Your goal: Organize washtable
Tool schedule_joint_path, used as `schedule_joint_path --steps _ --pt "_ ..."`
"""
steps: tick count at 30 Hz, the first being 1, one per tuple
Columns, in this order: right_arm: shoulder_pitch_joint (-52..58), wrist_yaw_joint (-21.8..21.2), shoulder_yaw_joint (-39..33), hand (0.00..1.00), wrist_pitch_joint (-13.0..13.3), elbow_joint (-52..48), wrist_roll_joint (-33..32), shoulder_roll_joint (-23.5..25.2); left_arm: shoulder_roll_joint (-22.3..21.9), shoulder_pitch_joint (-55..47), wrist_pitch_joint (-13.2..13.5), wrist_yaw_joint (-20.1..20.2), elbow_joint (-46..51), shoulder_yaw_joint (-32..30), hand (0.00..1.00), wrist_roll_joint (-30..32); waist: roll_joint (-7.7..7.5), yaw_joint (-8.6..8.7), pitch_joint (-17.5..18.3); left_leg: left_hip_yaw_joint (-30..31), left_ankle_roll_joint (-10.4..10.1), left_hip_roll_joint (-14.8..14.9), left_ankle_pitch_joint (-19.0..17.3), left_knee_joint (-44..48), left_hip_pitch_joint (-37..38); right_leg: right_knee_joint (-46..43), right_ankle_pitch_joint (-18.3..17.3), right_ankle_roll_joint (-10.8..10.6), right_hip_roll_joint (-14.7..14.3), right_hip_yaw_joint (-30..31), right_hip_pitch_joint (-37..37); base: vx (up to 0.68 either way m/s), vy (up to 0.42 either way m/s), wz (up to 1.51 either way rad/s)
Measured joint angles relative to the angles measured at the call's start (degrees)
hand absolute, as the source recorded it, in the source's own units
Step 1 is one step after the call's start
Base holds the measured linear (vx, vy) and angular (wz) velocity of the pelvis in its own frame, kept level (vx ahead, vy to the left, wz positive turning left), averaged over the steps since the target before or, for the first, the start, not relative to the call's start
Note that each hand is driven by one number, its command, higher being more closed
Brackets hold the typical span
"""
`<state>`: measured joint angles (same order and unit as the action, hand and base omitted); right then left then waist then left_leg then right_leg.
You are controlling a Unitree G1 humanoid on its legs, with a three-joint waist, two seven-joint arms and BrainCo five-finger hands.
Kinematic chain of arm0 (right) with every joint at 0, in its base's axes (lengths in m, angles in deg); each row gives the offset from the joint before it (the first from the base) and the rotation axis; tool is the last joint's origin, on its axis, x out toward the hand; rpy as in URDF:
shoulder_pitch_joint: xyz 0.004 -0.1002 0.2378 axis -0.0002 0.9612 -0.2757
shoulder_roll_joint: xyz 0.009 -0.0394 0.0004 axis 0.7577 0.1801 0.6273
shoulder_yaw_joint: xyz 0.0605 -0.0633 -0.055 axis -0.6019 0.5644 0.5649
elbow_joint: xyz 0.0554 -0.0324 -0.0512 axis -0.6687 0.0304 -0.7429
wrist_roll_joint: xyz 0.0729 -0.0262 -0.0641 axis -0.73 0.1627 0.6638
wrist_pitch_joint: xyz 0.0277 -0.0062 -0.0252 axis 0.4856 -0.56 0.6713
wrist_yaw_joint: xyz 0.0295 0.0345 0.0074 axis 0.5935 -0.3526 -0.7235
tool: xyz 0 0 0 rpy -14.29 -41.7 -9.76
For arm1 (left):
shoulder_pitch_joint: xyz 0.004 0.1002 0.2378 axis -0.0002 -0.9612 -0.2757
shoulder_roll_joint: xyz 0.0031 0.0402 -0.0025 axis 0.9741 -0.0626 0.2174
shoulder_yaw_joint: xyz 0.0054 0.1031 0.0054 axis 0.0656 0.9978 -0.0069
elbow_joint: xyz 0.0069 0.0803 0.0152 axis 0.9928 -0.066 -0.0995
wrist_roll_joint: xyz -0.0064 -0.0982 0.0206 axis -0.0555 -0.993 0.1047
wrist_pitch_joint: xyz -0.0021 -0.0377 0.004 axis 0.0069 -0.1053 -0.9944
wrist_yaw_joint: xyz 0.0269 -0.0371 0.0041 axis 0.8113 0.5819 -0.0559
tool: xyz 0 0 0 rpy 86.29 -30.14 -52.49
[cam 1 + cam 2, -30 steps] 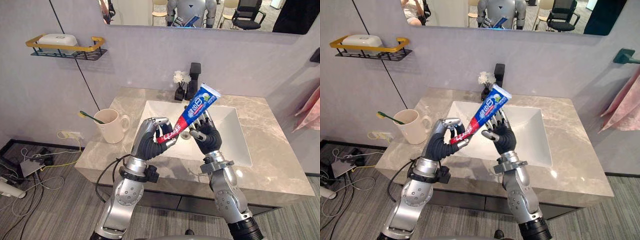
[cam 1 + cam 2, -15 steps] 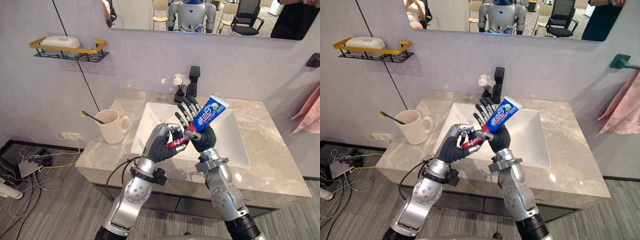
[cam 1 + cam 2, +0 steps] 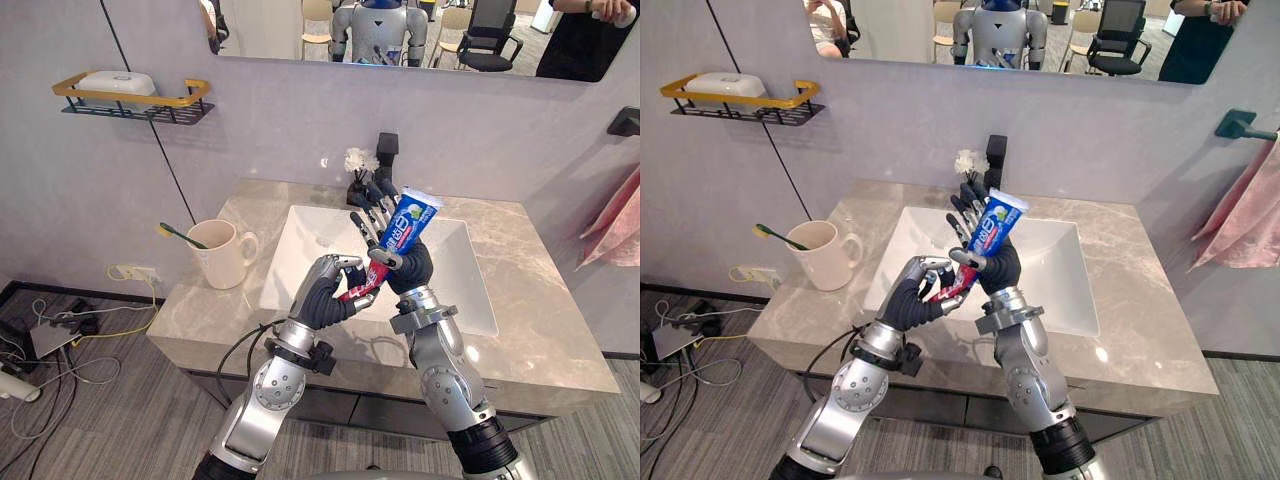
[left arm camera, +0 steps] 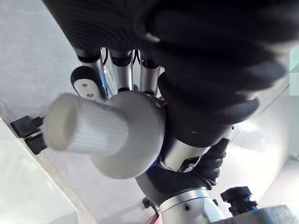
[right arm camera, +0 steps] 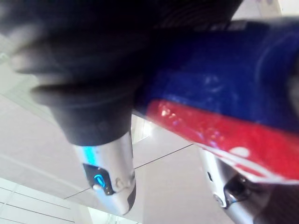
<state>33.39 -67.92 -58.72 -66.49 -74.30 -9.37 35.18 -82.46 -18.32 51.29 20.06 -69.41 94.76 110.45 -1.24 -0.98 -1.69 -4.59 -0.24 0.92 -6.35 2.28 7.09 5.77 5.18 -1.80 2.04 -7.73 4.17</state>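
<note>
two hands above the sink (image 3: 300, 255): our left hand (image 3: 322, 292) is gripping the tube (image 3: 403, 222) at its cap, length slanting up across our spread right hand (image 3: 405, 268).

Left hand (image 3: 322, 297) curled round tube (image 3: 402, 222); right hand (image 3: 412, 268) upright alongside, fingers splayed.

Grey wall (image 3: 290, 130), mirror (image 3: 280, 25), grey plank floor (image 3: 100, 420).
</note>
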Motion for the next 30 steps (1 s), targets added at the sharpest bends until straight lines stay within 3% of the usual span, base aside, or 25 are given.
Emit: schedule_joint_path --steps 30 --pt "-2.1 -1.3 -1.5 1.00 1.2 -0.6 0.0 2.3 0.2 -1.6 -0.9 1.2 0.9 -2.6 1.00 0.3 0.05 0.00 0.0 -0.2 0.0 0.1 0.0 -0.2 0.2 0.0 0.0 0.0 0.0 0.1 0.1 0.00 0.000 0.00"
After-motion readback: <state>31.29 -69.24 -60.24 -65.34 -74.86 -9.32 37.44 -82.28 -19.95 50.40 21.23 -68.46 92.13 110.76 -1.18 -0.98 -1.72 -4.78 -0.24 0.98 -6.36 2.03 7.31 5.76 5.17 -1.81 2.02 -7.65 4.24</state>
